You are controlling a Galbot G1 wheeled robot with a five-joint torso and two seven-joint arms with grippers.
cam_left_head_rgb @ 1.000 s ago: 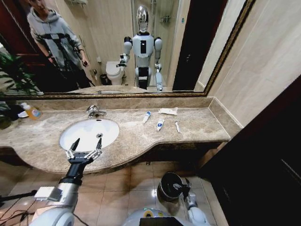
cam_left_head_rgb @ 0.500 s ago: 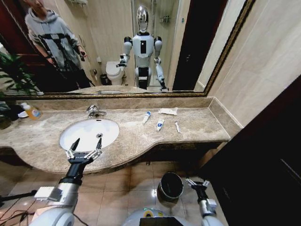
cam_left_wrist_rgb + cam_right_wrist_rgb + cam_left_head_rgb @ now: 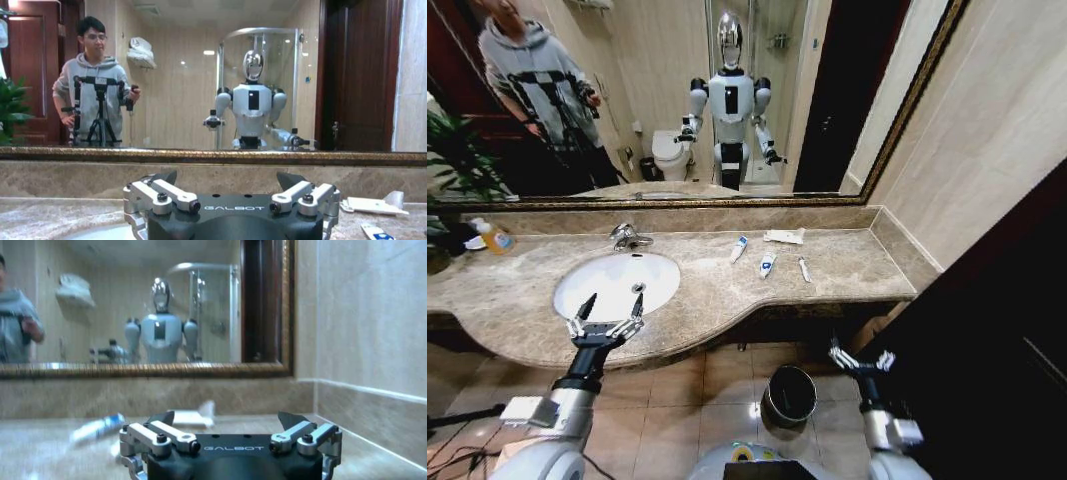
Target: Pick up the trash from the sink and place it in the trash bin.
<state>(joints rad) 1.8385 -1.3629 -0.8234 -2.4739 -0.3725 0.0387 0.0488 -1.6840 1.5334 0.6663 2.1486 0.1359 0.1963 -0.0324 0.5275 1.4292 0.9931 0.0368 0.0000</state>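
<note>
Bottle: small bottle of orange liquid [image 3: 494, 238] at the far left of the beige-brown marble countertop [image 3: 847, 268], against the mirror.
Left gripper: dark, black-tipped left gripper [image 3: 605, 320] hovers at the near rim of the white oval sink [image 3: 616, 283]; fingers spread wide, nothing between them.
Sink: set in the left half of the countertop, chrome faucet [image 3: 628, 236] on its far side. Basin interior looks bare from the head view.
Trash: lies on the countertop right of the sink, not in it. White tube with a blue end [image 3: 739, 248], second blue-ended white tube [image 3: 767, 265], thin white stick [image 3: 804, 269], flat white wrapper [image 3: 784, 236] far back near the mirror.
Trash bin: small round dark shiny metal trash bin [image 3: 789, 395] on the tiled floor below the countertop edge.
Right gripper: right gripper [image 3: 861, 359] raised just right of the bin, in front of the countertop edge; fingers splayed, empty.
</note>
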